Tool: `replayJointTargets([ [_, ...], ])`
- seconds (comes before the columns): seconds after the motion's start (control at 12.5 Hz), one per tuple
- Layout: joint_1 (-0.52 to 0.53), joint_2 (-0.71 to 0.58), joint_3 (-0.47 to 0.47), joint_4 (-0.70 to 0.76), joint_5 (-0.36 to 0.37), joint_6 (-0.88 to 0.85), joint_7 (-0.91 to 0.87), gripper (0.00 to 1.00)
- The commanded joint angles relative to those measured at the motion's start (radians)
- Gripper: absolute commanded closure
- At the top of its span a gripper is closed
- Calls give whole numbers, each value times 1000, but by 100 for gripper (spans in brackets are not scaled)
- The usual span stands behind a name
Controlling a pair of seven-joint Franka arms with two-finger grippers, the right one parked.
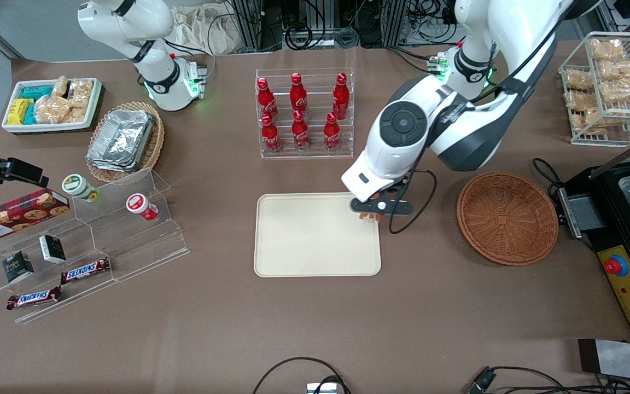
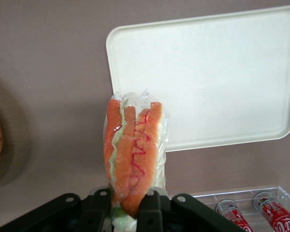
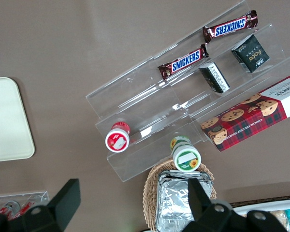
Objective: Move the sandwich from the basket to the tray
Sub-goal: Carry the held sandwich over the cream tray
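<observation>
My left gripper (image 1: 370, 217) hangs above the corner of the cream tray (image 1: 304, 241) that lies toward the basket, shut on the sandwich (image 2: 132, 154). The sandwich is in clear wrap, orange and green filling showing, and sticks out from between the black fingers (image 2: 152, 212). In the front view only a small orange bit of the sandwich (image 1: 370, 218) shows under the hand. The tray (image 2: 208, 77) is bare. The reddish-brown wicker basket (image 1: 506, 217) sits empty beside the tray, toward the working arm's end.
A clear rack of red cola bottles (image 1: 303, 112) stands farther from the front camera than the tray. A black machine (image 1: 621, 219) lies next to the basket. A clear stepped shelf with snacks (image 1: 85, 241) and a tan basket of foil containers (image 1: 124, 141) sit toward the parked arm's end.
</observation>
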Motion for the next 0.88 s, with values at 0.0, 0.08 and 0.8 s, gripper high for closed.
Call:
replayJointTargets([
  [0.0, -34, 68, -9, 54, 52, -13, -4, 100],
  [0.08, -39, 93, -9, 65, 72, -7, -6, 100],
  [0.8, -86, 202, -6, 120, 118, 12, -10, 100],
])
